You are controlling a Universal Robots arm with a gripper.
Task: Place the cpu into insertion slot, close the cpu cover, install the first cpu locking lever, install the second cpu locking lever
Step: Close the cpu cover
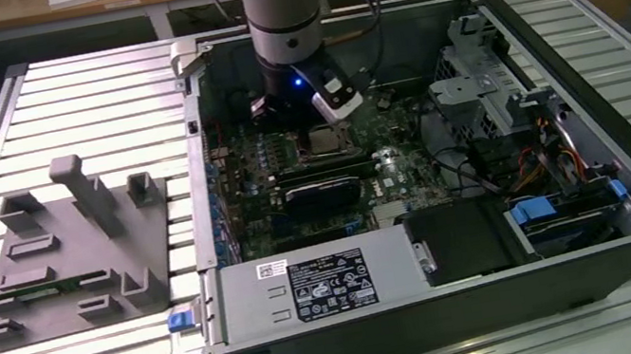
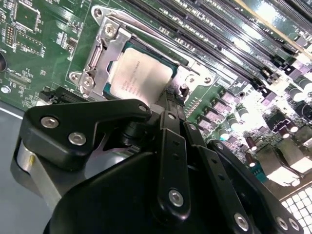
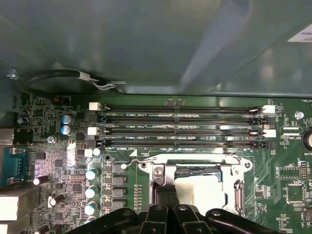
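The cpu point(image 2: 144, 73) lies flat in the insertion slot point(image 1: 323, 144) on the green motherboard, its dull silver top showing in both wrist views point(image 3: 204, 192). The cpu cover point(image 2: 100, 58), a silver frame, lies down around the chip point(image 3: 161, 171). A thin metal locking lever point(image 3: 190, 157) runs along the socket's side nearest the memory slots. My gripper point(image 2: 170, 100) is shut, its black fingertips pressed together right at the socket's edge beside the chip point(image 3: 167, 194). From the exterior view it hangs straight down over the socket point(image 1: 311, 128). Nothing shows between the fingers.
Long black memory slots point(image 3: 185, 126) lie just beyond the socket, and capacitors point(image 3: 92, 175) stand beside it. In the open case point(image 1: 197, 158), a black card point(image 1: 321, 193) and the power supply point(image 1: 308, 289) sit in front of the socket, with drive cages point(image 1: 492, 80) on the exterior view's right. A grey fixture point(image 1: 70, 247) rests outside.
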